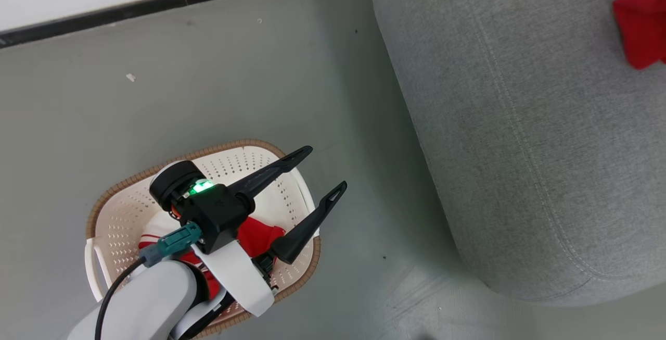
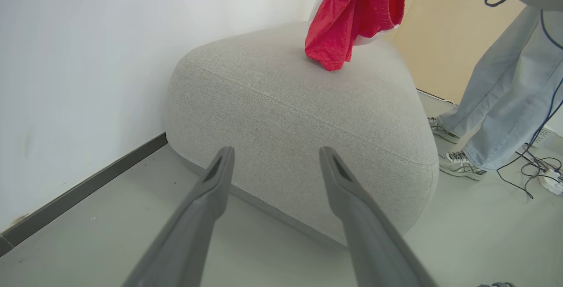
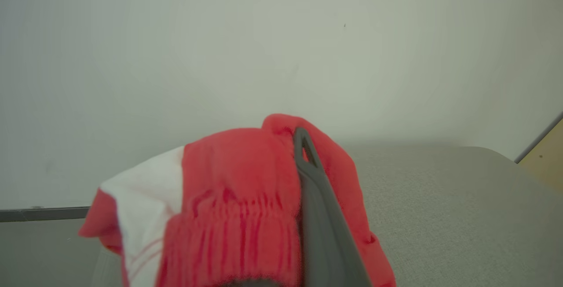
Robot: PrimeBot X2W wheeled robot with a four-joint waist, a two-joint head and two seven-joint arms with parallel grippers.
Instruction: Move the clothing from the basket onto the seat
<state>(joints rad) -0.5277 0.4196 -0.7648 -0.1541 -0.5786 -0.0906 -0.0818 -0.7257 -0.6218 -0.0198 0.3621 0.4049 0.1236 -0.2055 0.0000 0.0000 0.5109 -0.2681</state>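
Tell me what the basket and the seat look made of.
Basket: probably moulded plastic, cream and smooth, with rows of punched holes and a brown rim shaped to look woven. Seat: upholstered in matte grey woven fabric, with a visible weave and stitched seams.

1. The left hand [image 1: 327, 166] has two long, dark grey fingers [image 1: 270, 172] that taper to a point, each with a narrow slot cut through near its tip.
2. They spring from a blocky black wrist housing [image 1: 216, 215] with a small green light [image 1: 202, 186] on top; a black drum-shaped joint [image 1: 169, 184] sits behind it.
3. A teal connector [image 1: 171, 243] plugs into its side, trailing a thin black cable [image 1: 105, 300].
4. A curved white cover [image 1: 237, 277] meets the rounded, pale grey forearm [image 1: 148, 303].
5. The right hand [image 3: 303, 139] shows a matching dark grey finger with the same slotted tip.
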